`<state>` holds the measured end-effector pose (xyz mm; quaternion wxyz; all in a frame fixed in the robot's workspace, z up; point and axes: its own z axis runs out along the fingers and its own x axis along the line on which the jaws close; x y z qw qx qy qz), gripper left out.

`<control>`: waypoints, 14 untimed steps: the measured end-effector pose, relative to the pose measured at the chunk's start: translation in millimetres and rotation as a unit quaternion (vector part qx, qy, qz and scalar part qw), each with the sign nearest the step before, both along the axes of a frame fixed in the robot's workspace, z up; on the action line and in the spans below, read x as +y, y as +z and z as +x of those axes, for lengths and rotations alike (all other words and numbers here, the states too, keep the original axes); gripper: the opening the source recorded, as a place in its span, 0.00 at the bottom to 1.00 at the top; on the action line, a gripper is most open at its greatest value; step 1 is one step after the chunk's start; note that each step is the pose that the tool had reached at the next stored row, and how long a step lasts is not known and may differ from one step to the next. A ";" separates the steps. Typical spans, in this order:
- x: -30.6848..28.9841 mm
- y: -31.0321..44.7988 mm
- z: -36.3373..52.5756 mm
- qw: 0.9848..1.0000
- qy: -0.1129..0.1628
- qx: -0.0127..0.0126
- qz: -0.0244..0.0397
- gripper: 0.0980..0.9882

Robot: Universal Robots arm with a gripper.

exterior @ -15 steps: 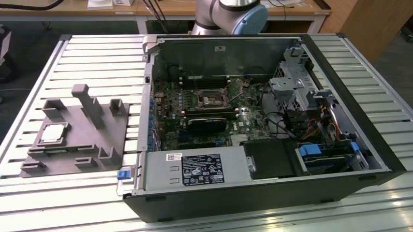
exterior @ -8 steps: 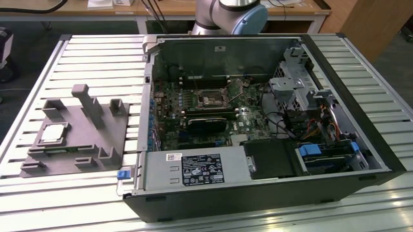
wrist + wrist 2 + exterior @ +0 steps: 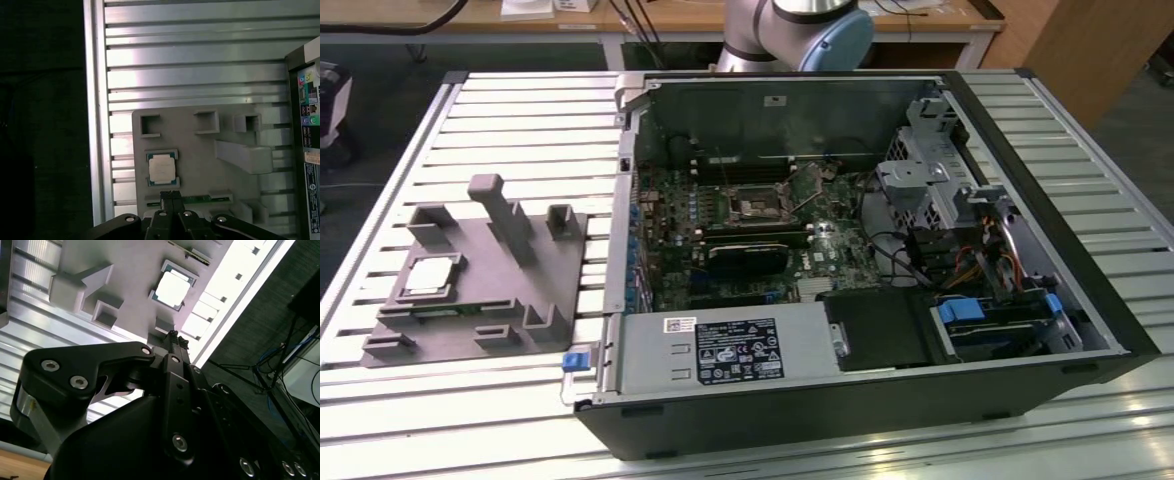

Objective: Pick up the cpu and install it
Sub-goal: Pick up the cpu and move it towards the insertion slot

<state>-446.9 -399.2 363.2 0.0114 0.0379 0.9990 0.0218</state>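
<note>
While the cpu lies flat, silver top up, in its square recess on the grey fixture, the gripper hangs clear of it with its fingers pressed together and nothing between them. In both wrist views the fingertips sit over the fixture, near the cpu but apart from it. The fixture rests on the slatted table at the exterior view's left, just beside the open case. Inside the case, the socket sits on the board toward the far side, well apart from the cpu. The arm's grey and blue joint stands beyond the case's far wall.
</note>
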 end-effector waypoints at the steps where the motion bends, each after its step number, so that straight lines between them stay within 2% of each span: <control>1: 0.0 -0.8 0.0 1.000 0.000 0.000 0.000 0.01; 14: 0.0 -7.8 0.0 1.000 0.000 0.000 0.000 0.01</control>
